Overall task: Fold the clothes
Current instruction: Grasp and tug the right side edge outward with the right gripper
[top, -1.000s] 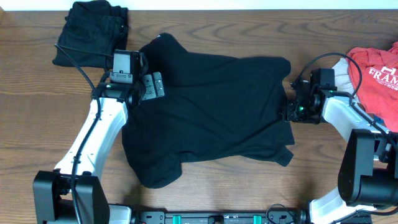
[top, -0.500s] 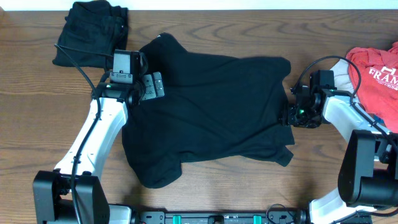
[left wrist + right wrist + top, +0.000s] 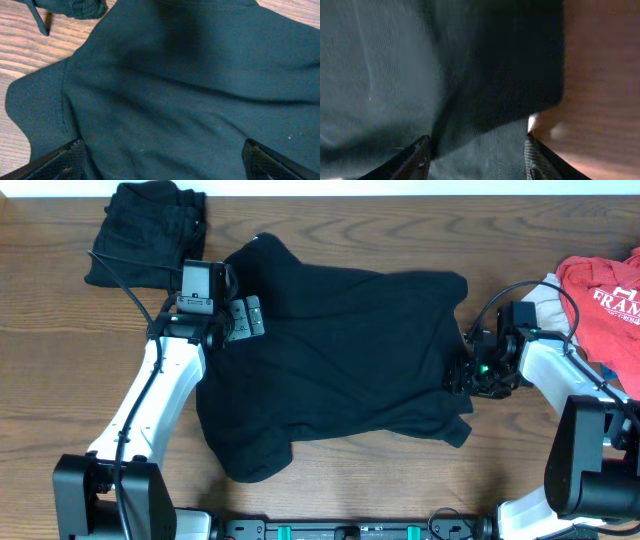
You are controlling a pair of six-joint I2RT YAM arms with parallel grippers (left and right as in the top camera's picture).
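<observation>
**Wood-grain table carrying 1 spread shirt: the hem pinch is looking shaky**

A brown wood-grain table (image 3: 400,480) is lying under everything, with a loose, rumpled black cotton T-shirt (image 3: 340,370) sprawling across its centre.

The right gripper (image 3: 462,375) is sitting at the shirt's 3 o'clock edge. Its jaws are standing partly apart and straddling the hem without pinching it, with flat cloth showing between the fingers (image 3: 417,157). The left gripper (image 3: 240,320) is hanging over the shoulder area at 10 o'clock, spread wide and holding nothing.

Closing here is risking a catch of only 1 thin layer, which could be slipping out on the lift. With nothing anchoring the far side, a pull may be dragging the whole shirt instead of folding it. The bunched corner at 7 o'clock may be getting trapped as a crease.

A folded black fabric bundle (image 3: 150,235) is resting at 11 o'clock. A red cotton tee with white lettering (image 3: 605,305) is lying over a pale grey piece (image 3: 545,288) at 3 o'clock, close enough for the right arm to be snagging it. Of the room, only a white strip (image 3: 400,186) is showing at 12 o'clock.
</observation>
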